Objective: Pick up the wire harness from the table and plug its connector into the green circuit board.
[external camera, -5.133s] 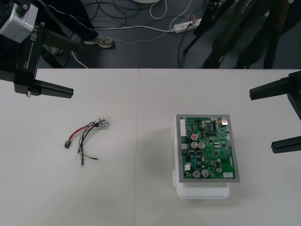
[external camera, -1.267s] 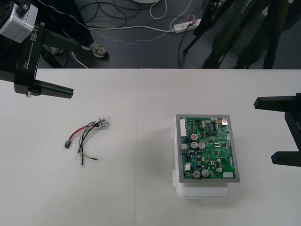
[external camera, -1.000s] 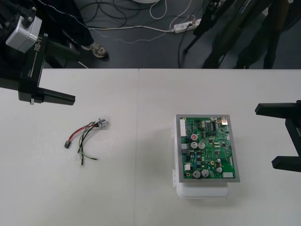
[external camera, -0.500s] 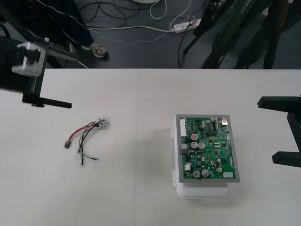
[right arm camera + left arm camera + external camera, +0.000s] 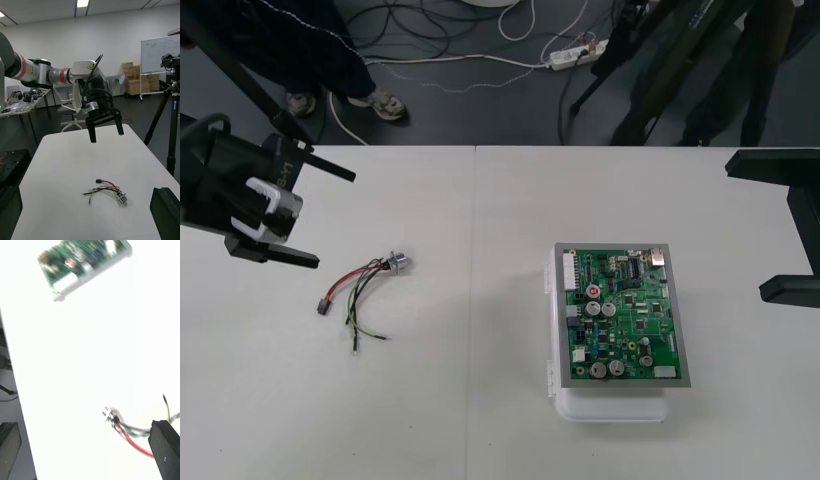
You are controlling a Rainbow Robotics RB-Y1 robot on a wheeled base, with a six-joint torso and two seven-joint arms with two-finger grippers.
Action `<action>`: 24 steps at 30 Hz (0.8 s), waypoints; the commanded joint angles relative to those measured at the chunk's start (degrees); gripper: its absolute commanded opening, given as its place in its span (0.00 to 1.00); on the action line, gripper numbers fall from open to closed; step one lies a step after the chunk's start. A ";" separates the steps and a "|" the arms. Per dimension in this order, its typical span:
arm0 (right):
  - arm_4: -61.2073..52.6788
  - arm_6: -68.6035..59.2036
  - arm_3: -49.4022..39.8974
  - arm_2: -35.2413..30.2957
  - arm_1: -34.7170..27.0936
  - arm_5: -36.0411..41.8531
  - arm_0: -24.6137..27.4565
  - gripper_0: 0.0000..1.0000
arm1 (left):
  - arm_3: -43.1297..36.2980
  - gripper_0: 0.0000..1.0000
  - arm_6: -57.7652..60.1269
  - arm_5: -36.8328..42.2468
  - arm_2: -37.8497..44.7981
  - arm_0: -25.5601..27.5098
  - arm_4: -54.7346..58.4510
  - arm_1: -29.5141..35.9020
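From above, the harness (image 5: 360, 295) lies loose on the table (image 5: 480, 200), well to the left of the board (image 5: 625, 315). Its plug (image 5: 321, 308) is at the end away from the board and its socket (image 5: 395, 263) at the nearer end. Nothing is plugged in. The left gripper (image 5: 333, 220) hangs off the wires' far-left side, clear of them, with its fingers spread wide. The right gripper (image 5: 745, 226) waits at the table's right edge, also spread and empty.

From the right wrist, the left gripper (image 5: 106, 135) hovers above and beyond the harness (image 5: 107, 189), jaws apart and pointing down.

From the left wrist, the harness (image 5: 131, 431) sits just beside one finger (image 5: 165, 446), with the board (image 5: 82, 264) far off.

My worry is that the wires are thin, flat on the table and splayed at their stray ends. If the fingers close on a loose end rather than near the plug, the plug would dangle and be hard to aim. If they come down off-line, they might simply shove the bundle aside.
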 commanded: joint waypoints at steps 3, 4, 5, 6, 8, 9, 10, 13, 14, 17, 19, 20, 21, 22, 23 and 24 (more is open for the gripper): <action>-1.02 2.97 0.80 2.57 0.73 -0.24 -2.67 1.00 | -4.98 1.00 -15.44 3.68 -7.75 -8.06 -5.48 5.85; -0.94 3.06 0.80 2.66 0.64 -0.24 -2.76 1.00 | -5.51 1.00 -17.11 4.56 -9.77 -9.29 -6.45 6.29; -0.94 3.06 0.80 2.75 0.73 -0.24 -2.85 1.00 | -5.69 1.00 -18.34 5.26 -11.44 -10.35 -7.06 6.64; -0.94 3.06 0.80 2.93 0.73 -0.24 -3.02 1.00 | -5.69 1.00 -19.74 6.05 -13.29 -11.40 -7.33 7.08; -0.94 3.14 0.80 3.28 0.64 -0.24 -3.37 1.00 | -5.51 1.00 -23.35 8.69 -18.38 -14.13 -7.68 8.05; -0.94 3.14 0.80 3.54 0.55 -0.24 -3.37 1.00 | -5.42 1.00 -24.84 9.83 -20.58 -15.18 -7.86 8.40; -0.94 3.14 0.80 3.80 0.55 -0.24 -3.46 1.00 | -5.42 1.00 -26.33 11.06 -22.87 -16.50 -7.94 8.84; -0.94 3.14 0.80 4.95 -0.15 -0.24 -3.46 1.00 | -5.16 1.00 -31.78 14.40 -31.30 -22.04 -8.47 9.28; -0.94 3.14 0.80 5.21 -0.33 -0.24 -3.46 1.00 | -5.16 1.00 -33.72 15.02 -33.94 -24.15 -8.73 9.36; -0.85 3.32 0.80 5.30 -0.42 -0.24 -3.46 1.00 | -5.34 1.00 -38.73 15.98 -40.62 -29.95 -9.53 9.36; -0.58 3.49 0.80 5.30 -0.42 -0.24 -3.46 1.00 | -5.34 1.00 -41.72 16.69 -44.93 -33.64 -10.93 9.19; -0.15 3.67 0.80 5.30 -0.50 -0.24 -3.46 1.00 | -5.34 1.00 -43.56 17.21 -47.74 -36.10 -12.16 9.10; 0.12 3.76 0.80 5.30 -0.50 -0.24 -3.46 1.00 | -5.34 1.00 -44.35 17.57 -49.23 -37.15 -12.78 9.01; 0.47 3.93 0.80 5.30 -0.42 -0.24 -3.46 1.00 | -5.34 1.00 -45.93 18.62 -52.13 -39.53 -14.18 8.92; 0.73 4.11 0.80 5.30 -0.42 -0.24 -3.37 1.00 | -5.34 1.00 -47.16 19.59 -54.15 -41.11 -15.33 8.84; 0.91 4.29 0.80 5.30 -0.50 -0.24 -3.46 1.00 | -5.25 1.00 -49.01 21.08 -57.14 -43.48 -16.82 8.57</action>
